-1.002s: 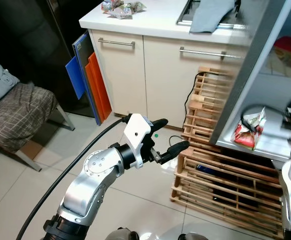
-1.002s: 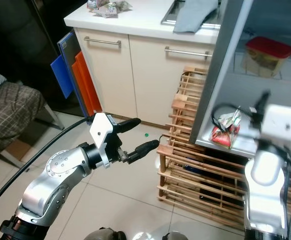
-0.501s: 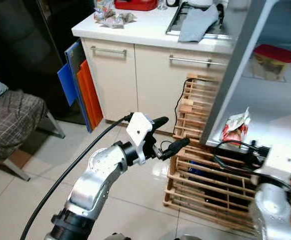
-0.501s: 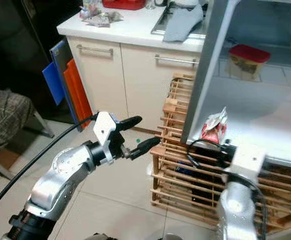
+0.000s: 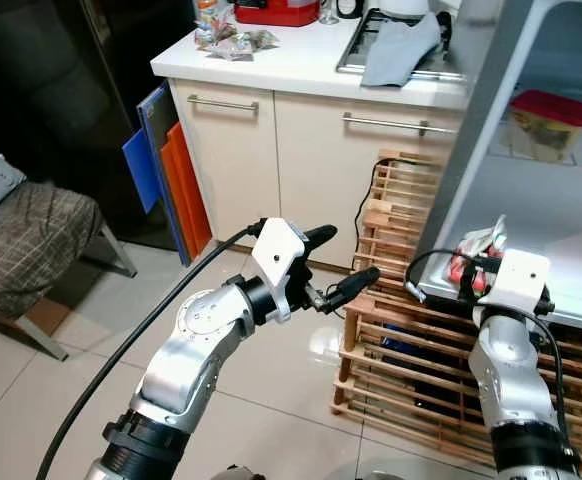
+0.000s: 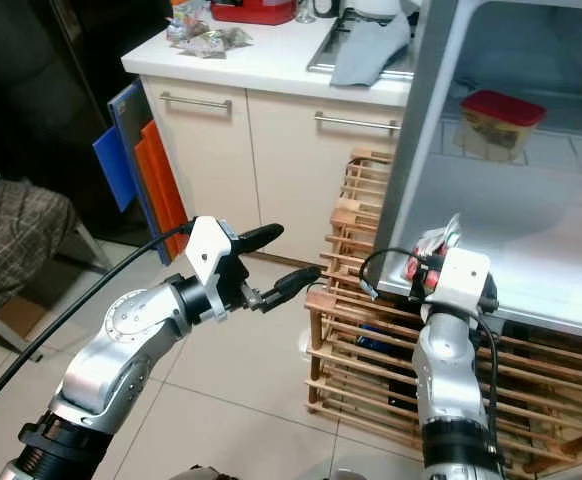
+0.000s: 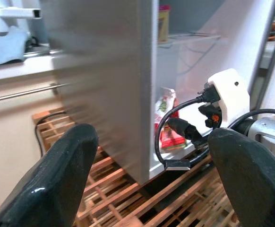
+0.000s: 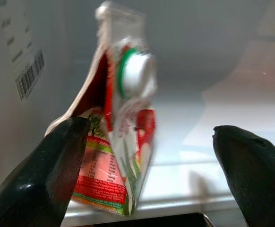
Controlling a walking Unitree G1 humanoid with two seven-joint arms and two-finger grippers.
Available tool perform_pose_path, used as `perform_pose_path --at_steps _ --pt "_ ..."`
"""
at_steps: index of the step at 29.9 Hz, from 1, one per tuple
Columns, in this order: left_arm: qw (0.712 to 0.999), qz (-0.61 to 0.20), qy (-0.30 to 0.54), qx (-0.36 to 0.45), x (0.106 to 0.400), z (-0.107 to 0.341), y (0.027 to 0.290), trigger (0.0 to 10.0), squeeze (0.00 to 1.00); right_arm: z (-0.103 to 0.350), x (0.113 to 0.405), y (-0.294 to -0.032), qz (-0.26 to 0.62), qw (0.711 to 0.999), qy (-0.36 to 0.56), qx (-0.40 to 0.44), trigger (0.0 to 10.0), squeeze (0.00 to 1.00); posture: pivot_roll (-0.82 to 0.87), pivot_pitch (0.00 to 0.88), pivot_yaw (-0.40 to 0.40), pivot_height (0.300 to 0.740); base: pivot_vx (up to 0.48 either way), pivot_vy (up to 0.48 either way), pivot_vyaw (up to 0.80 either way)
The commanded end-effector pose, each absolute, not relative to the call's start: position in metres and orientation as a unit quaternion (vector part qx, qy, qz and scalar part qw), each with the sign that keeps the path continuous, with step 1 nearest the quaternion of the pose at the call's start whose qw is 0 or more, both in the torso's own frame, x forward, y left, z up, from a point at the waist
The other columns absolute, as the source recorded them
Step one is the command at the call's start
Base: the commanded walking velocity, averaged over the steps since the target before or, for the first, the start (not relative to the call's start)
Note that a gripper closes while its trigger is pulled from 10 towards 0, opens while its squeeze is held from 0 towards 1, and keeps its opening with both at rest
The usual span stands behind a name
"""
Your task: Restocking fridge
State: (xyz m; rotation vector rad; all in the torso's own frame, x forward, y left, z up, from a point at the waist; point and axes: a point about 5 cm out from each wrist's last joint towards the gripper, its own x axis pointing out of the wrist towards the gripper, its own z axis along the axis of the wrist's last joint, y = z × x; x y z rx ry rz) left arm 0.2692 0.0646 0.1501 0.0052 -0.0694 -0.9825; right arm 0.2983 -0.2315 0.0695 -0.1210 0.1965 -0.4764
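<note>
Left gripper (image 5: pixel 337 260) hovers spread and empty above the floor, likely parked clear. Right gripper (image 8: pixel 147 156), fingers apart and holding nothing, faces the pouch (image 8: pixel 118 142) standing at the fridge shelf (image 6: pixel 531 290) front left corner. Pouch print too blurred to read; barcode on wall.

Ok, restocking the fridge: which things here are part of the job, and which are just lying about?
Job:
red pouch on the fridge shelf
red-lidded tub further in
right gripper, open in front of the pouch

Lying about:
wooden crate
blue cloth
wrappers on the counter
boards
chair
</note>
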Motion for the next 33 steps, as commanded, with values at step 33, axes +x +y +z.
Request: perform_pose_path --at_steps 33 --pt "0.88 -0.474 -0.024 0.009 0.267 0.152 0.066 10.0 0.0 0.057 0.277 -0.256 -0.281 0.952 0.046 -0.112 10.0 0.0 -0.04 0.017 0.076 0.74 0.0 0.0 0.0"
